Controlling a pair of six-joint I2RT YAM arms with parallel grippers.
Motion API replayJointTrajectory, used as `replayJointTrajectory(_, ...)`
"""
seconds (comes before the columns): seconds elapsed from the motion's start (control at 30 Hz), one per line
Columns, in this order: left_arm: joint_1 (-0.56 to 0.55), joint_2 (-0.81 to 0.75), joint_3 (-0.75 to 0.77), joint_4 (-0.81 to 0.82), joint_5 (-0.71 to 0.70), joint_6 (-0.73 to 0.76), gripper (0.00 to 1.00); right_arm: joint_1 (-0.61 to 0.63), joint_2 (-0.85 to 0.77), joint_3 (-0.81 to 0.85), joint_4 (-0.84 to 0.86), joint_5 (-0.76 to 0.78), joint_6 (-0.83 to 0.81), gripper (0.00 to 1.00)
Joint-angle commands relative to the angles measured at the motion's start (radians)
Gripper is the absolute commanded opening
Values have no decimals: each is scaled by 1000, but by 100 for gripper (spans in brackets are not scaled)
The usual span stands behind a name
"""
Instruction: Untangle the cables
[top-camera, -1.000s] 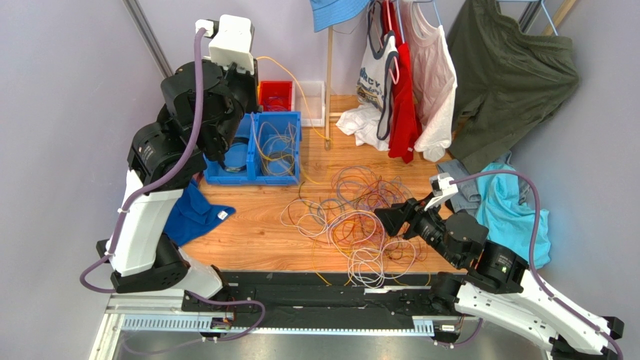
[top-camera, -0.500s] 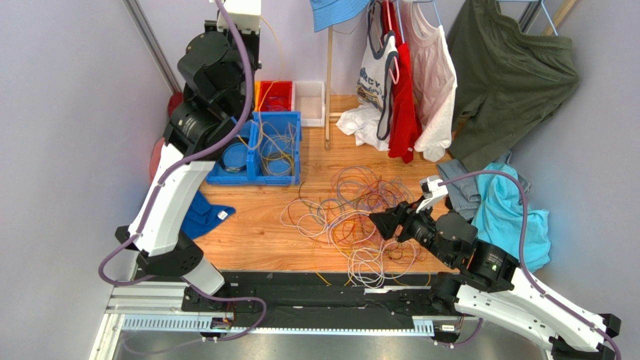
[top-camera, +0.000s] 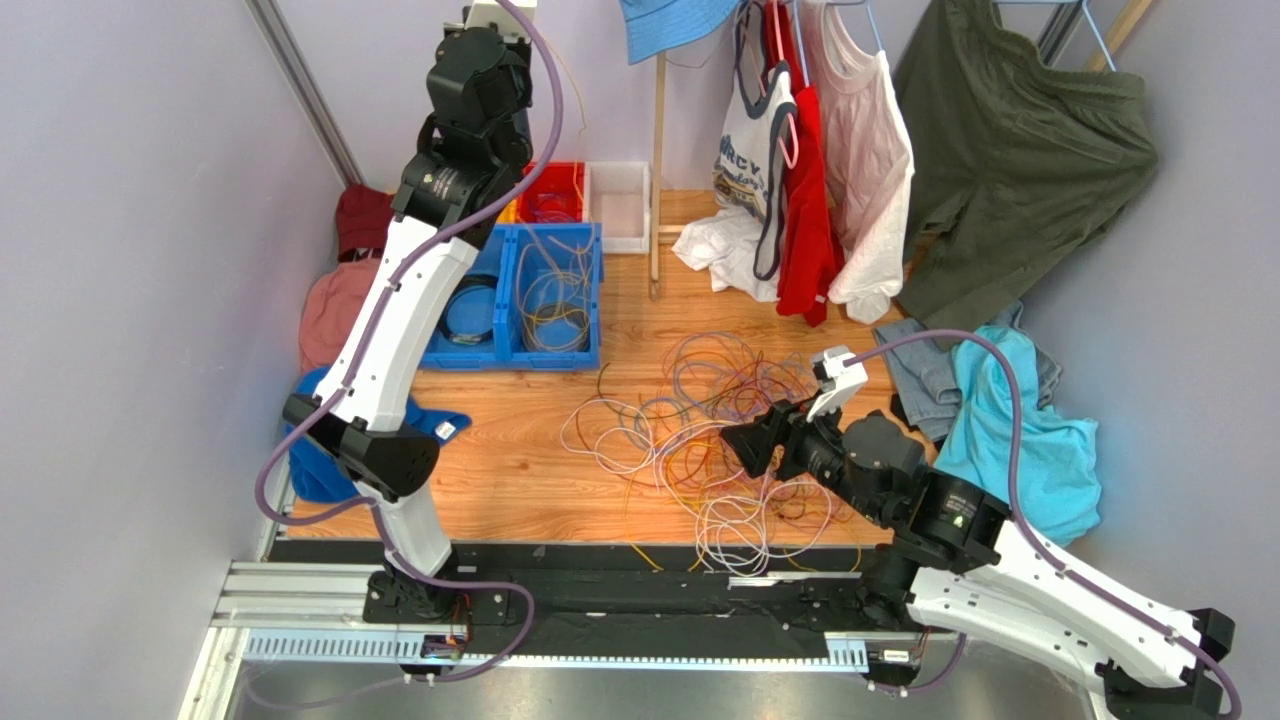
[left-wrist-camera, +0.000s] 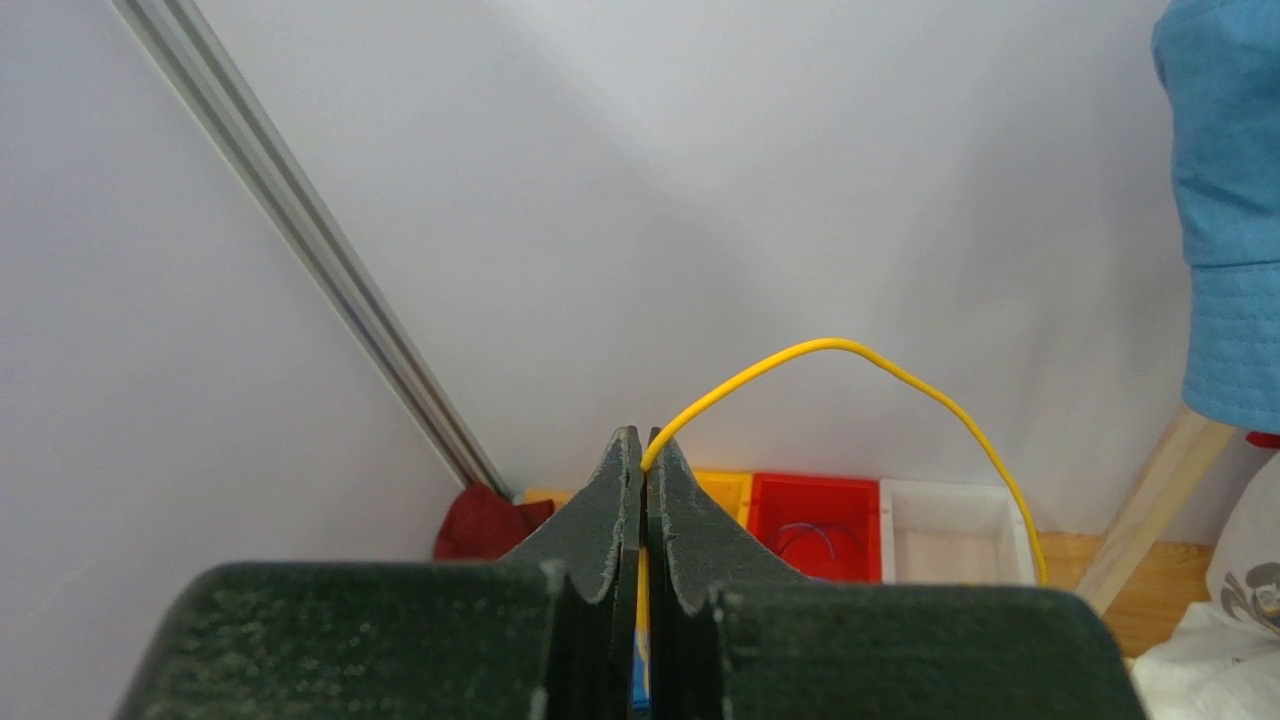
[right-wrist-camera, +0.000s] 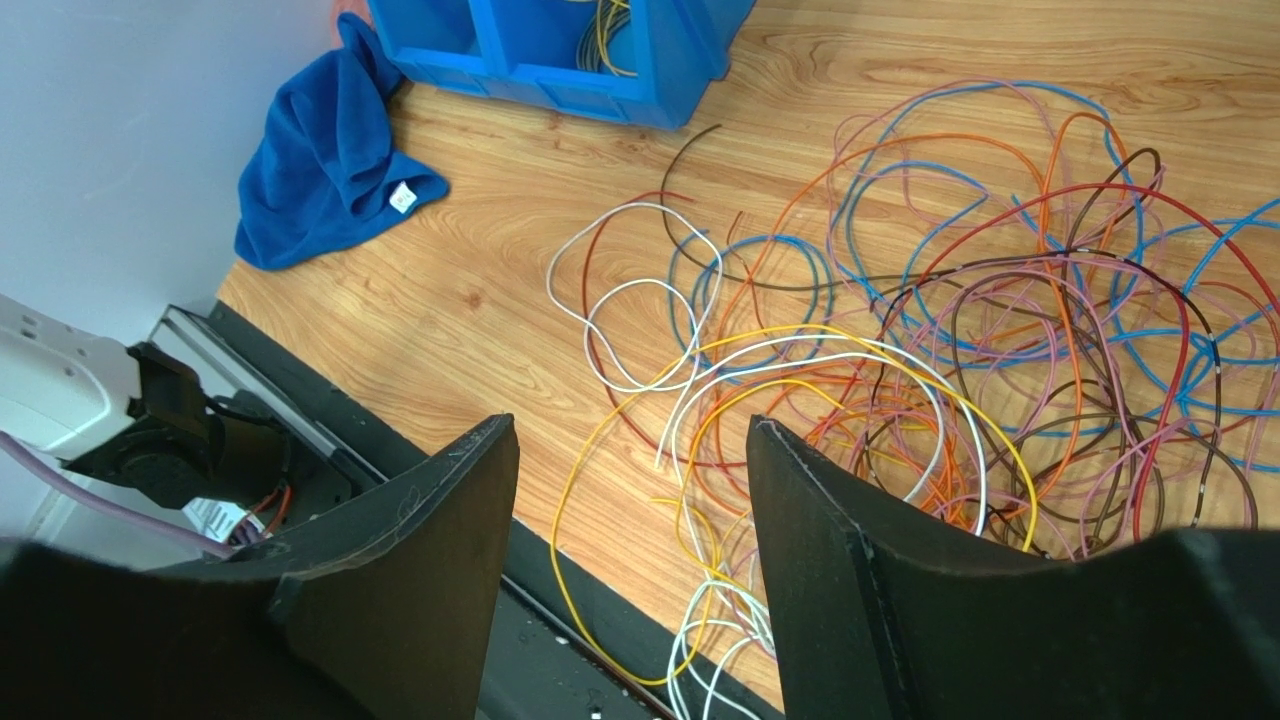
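A tangle of thin cables (top-camera: 721, 428) in orange, yellow, white, purple, red, brown and blue lies in loops on the wooden table (top-camera: 511, 450); it also shows in the right wrist view (right-wrist-camera: 932, 345). My left gripper (left-wrist-camera: 646, 438) is raised high at the back, near the top edge of the top view, and is shut on a yellow cable (left-wrist-camera: 842, 353) that arches from its tips down to the right. My right gripper (right-wrist-camera: 631, 435) is open and empty, hovering above the near side of the tangle; in the top view (top-camera: 747, 443) it sits at the pile's middle.
Blue bins (top-camera: 526, 293) holding coiled cables stand at the back left, with red (top-camera: 553, 191) and white (top-camera: 619, 195) bins behind. A blue cloth (right-wrist-camera: 331, 150) lies at the left. Clothes (top-camera: 812, 165) hang at the back. A teal cloth (top-camera: 1037, 420) lies right. The black rail (top-camera: 631, 578) runs along the near edge.
My left arm has stretched back, holding the yellow cable high. My right gripper has moved a little left and forward over the tangle.
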Motion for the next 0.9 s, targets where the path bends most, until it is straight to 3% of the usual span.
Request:
replayJointTrajectory(0.0,25,-18,-42,71,60,-91,0,-3,30,-12,61,6,-41,61)
replayJointTrajectory(0.63,87,-149,-513,127,85,-274,0,-3,-18,-69,64,26,-14,60)
replayJointTrajectory(0.87,88,-95,-646,135,132,-352,0,-2,-38,-84,59,29,9,60)
